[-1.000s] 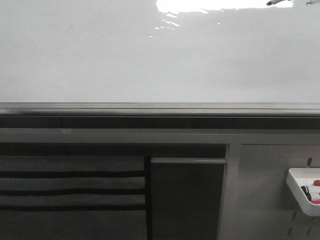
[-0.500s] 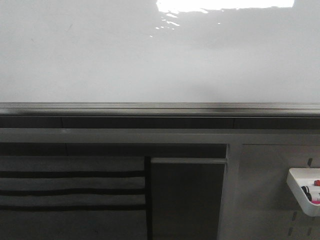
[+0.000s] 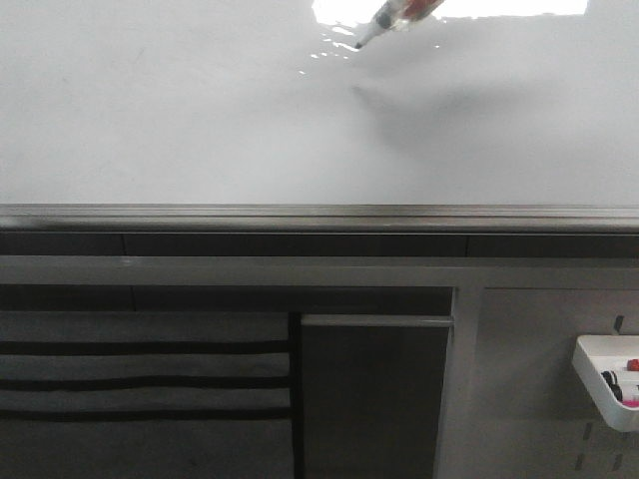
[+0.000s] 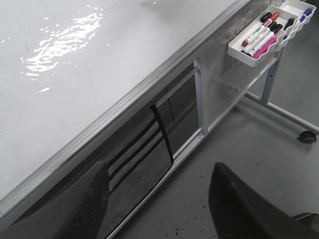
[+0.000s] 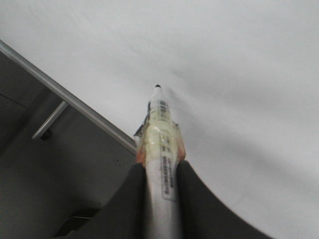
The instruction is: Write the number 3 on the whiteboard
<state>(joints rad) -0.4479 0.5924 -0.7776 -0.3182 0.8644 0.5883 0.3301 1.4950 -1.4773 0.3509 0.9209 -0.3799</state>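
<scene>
The whiteboard [image 3: 200, 120] fills the upper front view, glossy white with glare and a grey ledge [image 3: 319, 215] below; it also shows in the left wrist view [image 4: 75, 74] and right wrist view [image 5: 239, 74]. No number 3 shows on it. My right gripper [image 5: 160, 172] is shut on a white marker [image 5: 162, 144], whose dark tip [image 5: 157, 86] points at the board. In the front view the marker [image 3: 389, 18] enters from the top edge, tip down-left, its shadow just below. My left gripper [image 4: 158, 199] is open and empty, low beside the board's stand.
A white tray [image 4: 266, 30] with several markers hangs on the grey pegboard panel at the right; it also shows in the front view [image 3: 607, 379]. Dark panels [image 3: 374, 394] sit under the ledge. A stand leg with a caster [image 4: 305, 137] rests on the grey floor.
The marker was out of the front view half a second ago; now it has come down into view at the top of the board, with a shadow beneath it.
</scene>
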